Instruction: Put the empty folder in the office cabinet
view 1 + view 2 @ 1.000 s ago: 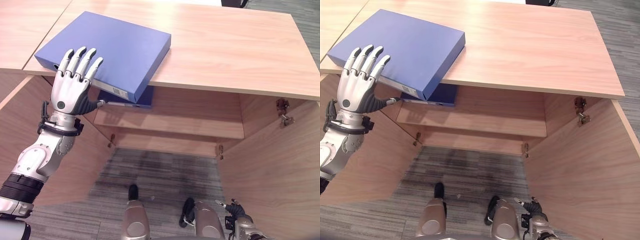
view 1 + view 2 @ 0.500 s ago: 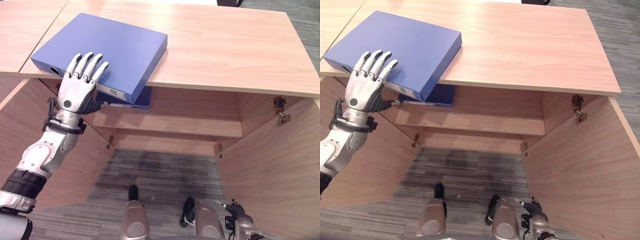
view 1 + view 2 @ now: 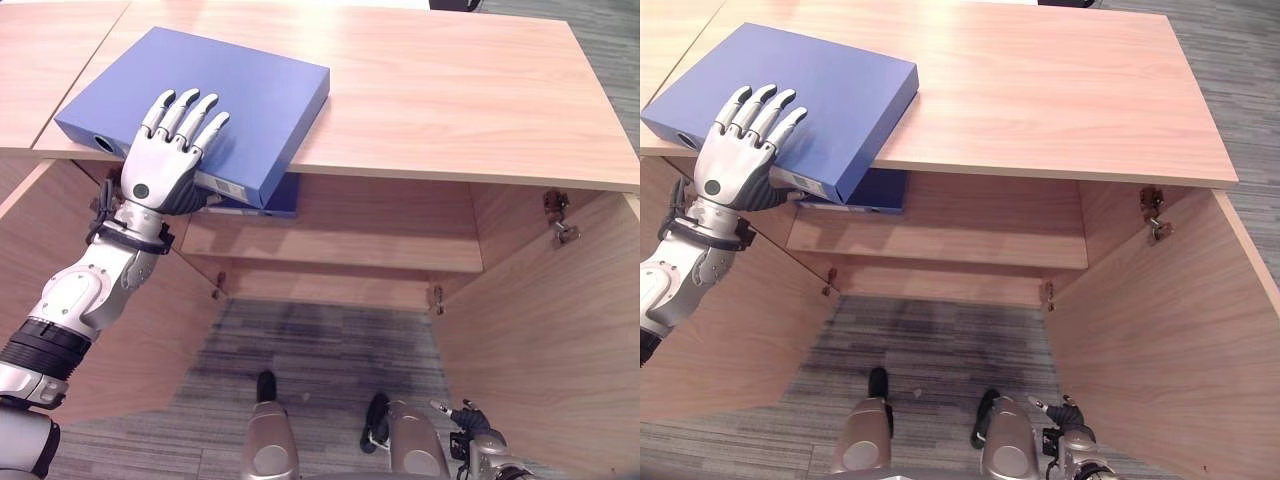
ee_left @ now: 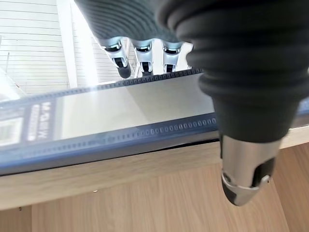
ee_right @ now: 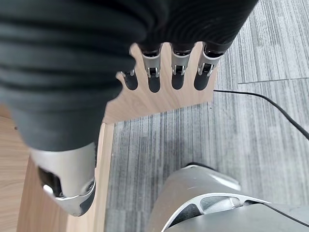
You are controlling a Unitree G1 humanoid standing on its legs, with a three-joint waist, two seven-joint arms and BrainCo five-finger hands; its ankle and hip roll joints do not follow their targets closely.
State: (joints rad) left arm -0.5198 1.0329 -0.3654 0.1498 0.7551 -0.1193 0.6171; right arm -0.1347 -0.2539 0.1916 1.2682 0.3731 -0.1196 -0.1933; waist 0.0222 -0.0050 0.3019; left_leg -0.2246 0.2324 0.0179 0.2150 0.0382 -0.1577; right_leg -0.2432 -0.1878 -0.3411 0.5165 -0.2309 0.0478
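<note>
A flat blue folder [image 3: 240, 90] lies on the wooden cabinet top [image 3: 450, 90], at its left, with the near edge over the front lip. My left hand [image 3: 160, 175] rests at the middle of that near edge. Its fingers [image 4: 123, 70] lie straight across the folder's cover, and the thumb [image 4: 241, 179] hangs below the spine, in front of the cabinet edge. The hand is open. My right hand [image 3: 470, 418] hangs low at the bottom right, its fingers [image 5: 176, 77] relaxed and holding nothing.
The cabinet stands open, its left door [image 3: 110, 330] and right door [image 3: 540, 330] swung out towards me. A darker blue folder [image 3: 270, 200] lies on the inner shelf [image 3: 340, 245], at its left end. Grey carpet [image 3: 320, 340] lies below.
My left hand has slid to the right, along the folder's near edge. The folder has not visibly moved on the top. The view has shifted slightly.
</note>
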